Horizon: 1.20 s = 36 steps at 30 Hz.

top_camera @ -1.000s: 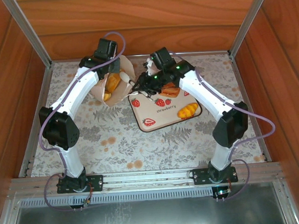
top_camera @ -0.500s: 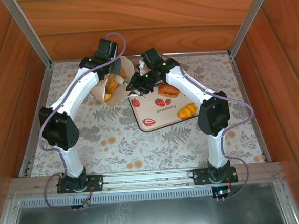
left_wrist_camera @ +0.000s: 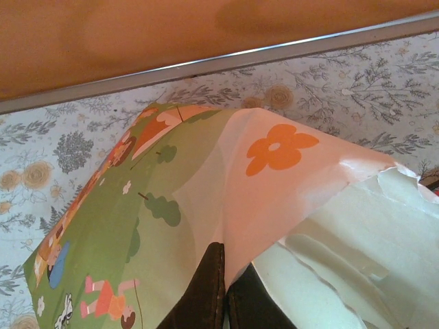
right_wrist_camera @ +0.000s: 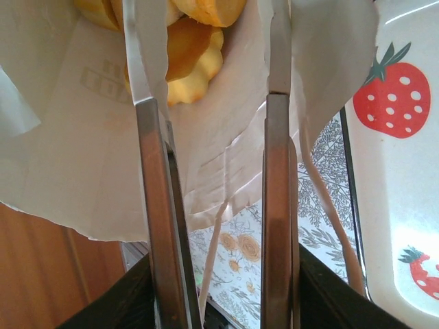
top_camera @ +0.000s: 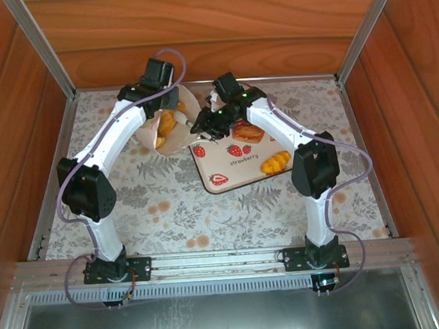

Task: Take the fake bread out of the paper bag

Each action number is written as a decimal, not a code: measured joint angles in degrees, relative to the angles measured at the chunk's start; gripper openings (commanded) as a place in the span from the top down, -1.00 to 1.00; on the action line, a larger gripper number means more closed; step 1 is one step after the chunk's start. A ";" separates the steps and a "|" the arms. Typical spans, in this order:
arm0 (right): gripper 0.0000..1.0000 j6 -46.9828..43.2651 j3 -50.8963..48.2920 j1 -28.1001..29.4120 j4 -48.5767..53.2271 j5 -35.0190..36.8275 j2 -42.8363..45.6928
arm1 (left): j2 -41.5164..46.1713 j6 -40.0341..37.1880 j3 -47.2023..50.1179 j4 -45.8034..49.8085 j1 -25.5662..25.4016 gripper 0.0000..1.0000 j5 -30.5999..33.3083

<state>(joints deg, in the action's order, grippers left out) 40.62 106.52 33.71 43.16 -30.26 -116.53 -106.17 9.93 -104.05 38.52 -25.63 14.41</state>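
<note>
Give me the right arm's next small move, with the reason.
Probably ease the right gripper a little deeper into the bag, until its fingers straddle the bun. Its jaws stand open at the bag's mouth, with the yellow bun just beyond the tips and roughly between them. The left gripper is pinching the bag's edge, so the mouth looks held.

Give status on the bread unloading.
Done: brown pastry and yellow roll lie on the strawberry tray. In hand: left gripper pinches the paper bag; right gripper, open, at its mouth. Left: yellow breads inside.
</note>
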 measured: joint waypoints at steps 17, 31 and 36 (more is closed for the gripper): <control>-0.04 1.75 8.76 -0.44 0.26 -0.46 -7.28 | 0.00 -0.07 0.00 -0.02 -0.02 1.00 -0.35; 0.59 1.92 10.34 -0.44 0.61 -1.03 -8.46 | 0.02 -0.11 0.35 -0.42 -0.02 1.00 -0.35; 0.78 1.90 10.29 -0.46 0.46 -1.05 -8.24 | 0.02 -0.09 0.50 -0.57 -0.02 1.00 -0.31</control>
<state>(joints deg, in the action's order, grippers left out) 42.52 116.81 33.26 43.62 -31.31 -124.77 -106.15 9.85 -103.55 37.95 -25.65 14.11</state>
